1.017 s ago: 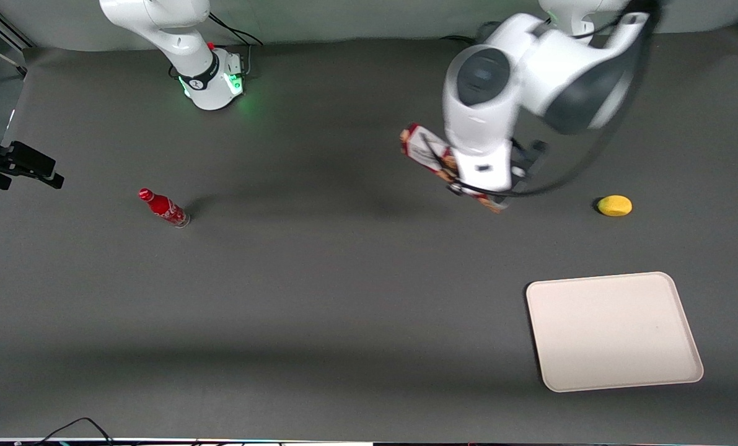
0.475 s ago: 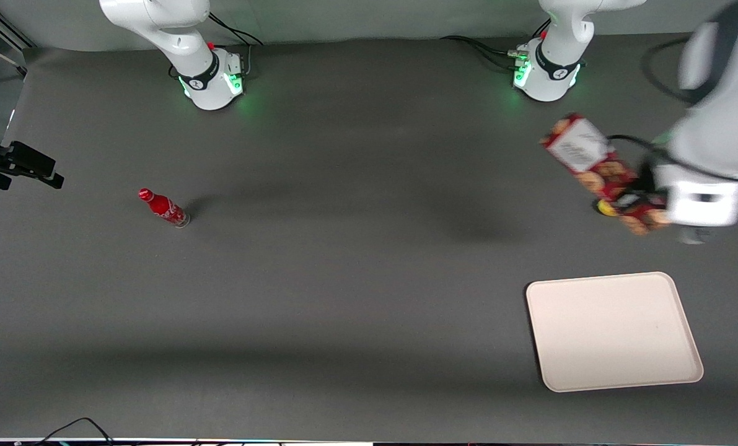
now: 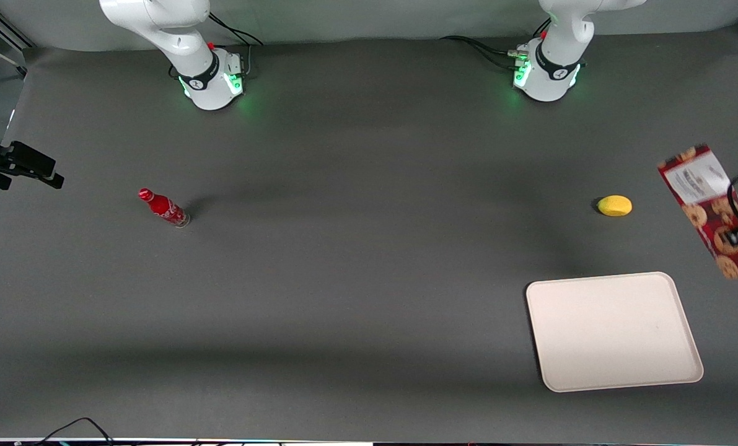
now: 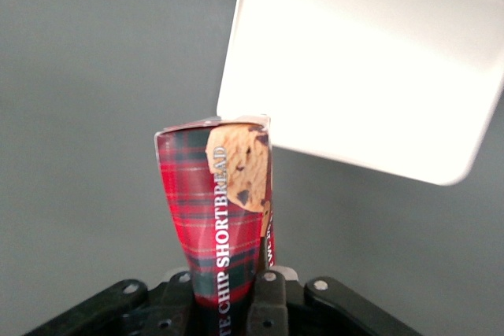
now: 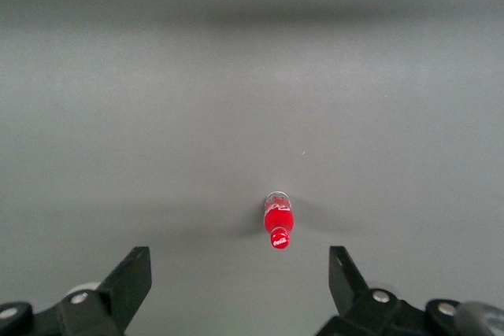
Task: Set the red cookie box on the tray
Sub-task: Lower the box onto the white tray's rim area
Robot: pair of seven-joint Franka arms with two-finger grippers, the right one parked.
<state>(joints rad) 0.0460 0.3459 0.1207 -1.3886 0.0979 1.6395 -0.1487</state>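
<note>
Swinging out to the right edge of the front frame, we've carried the load over from mid-bench [image 3: 344,297] in the last second. Our tray [image 3: 613,331] waits at lower right, bare, so we judge the drop is next. The red cookie box [image 3: 712,210] hangs aloft, above the tray's upper right corner in the frame, having passed the lemon [image 3: 615,205]. Our claw [image 4: 236,293] is pinching the box at its lower end.
</note>
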